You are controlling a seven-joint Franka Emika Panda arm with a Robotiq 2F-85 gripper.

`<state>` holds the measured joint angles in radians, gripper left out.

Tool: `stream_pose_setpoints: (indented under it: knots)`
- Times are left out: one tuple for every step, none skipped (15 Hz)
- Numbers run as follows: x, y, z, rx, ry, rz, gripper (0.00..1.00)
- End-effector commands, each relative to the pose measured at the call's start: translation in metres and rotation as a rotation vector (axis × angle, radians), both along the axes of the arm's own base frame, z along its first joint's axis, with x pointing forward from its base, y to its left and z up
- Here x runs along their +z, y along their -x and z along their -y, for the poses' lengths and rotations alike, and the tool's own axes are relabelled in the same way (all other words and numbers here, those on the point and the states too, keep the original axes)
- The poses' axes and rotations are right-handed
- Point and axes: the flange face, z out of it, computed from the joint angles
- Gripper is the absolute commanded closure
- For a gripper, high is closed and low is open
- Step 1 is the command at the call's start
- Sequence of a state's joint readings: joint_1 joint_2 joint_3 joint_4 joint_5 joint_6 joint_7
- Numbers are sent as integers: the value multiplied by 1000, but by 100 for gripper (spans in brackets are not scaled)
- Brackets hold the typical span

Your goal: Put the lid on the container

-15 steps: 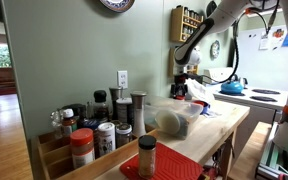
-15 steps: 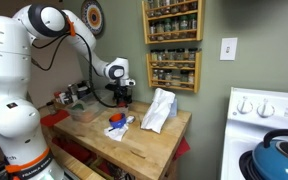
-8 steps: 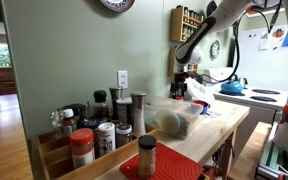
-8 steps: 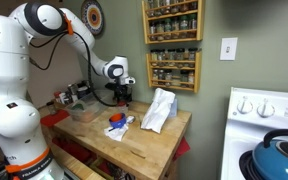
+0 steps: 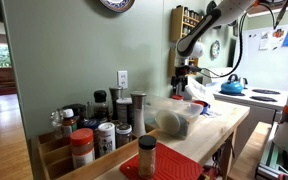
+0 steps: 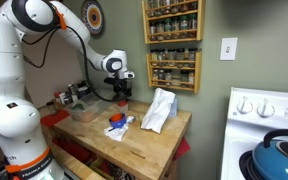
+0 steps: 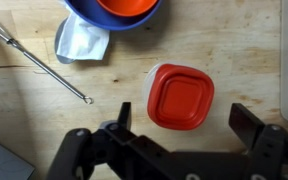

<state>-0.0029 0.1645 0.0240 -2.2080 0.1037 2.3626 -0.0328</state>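
A red, rounded-square lid [image 7: 181, 97] lies on a small clear tub on the wooden counter in the wrist view. My gripper [image 7: 184, 112] hovers right above it, open and empty, with one finger on each side of the lid. In both exterior views the gripper [image 6: 122, 98] [image 5: 182, 86] hangs over the counter. The container [image 5: 174, 118], a large rounded clear tub with something pale beige inside, stands on the counter. It also shows in an exterior view [image 6: 84, 111], beside the gripper.
A blue bowl [image 7: 112, 12] with an orange one inside, a white wrapper [image 7: 81, 40] and a wire whisk [image 7: 39, 62] lie near the lid. A white bag [image 6: 159, 110] stands on the counter. Spice jars [image 5: 94, 135] crowd one end. A blue kettle [image 6: 280, 156] sits on the stove.
The arm has lifted, and the gripper has risen a little above the counter. The lid and the container have not moved.
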Motion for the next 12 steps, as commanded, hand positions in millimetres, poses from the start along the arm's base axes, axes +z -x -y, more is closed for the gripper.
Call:
stream_pose_setpoints:
  knots:
    - [60,24,3,16,55,7,0]
    - [76,27,3,25,76,16,0]
    - [93,31,3,36,86,24,0]
    - [108,34,3,38,84,34,0]
    - [121,38,3,44,78,48,0]
    - [103,22,2,42,66,44,0]
    - [115,25,2,42,66,59,0]
    - [118,25,2,42,67,65,0]
    - [116,25,2,42,66,61,0]
    - [112,24,2,42,66,53,0]
    - [108,24,2,42,66,47,0]
    - [106,23,2,43,66,42,0]
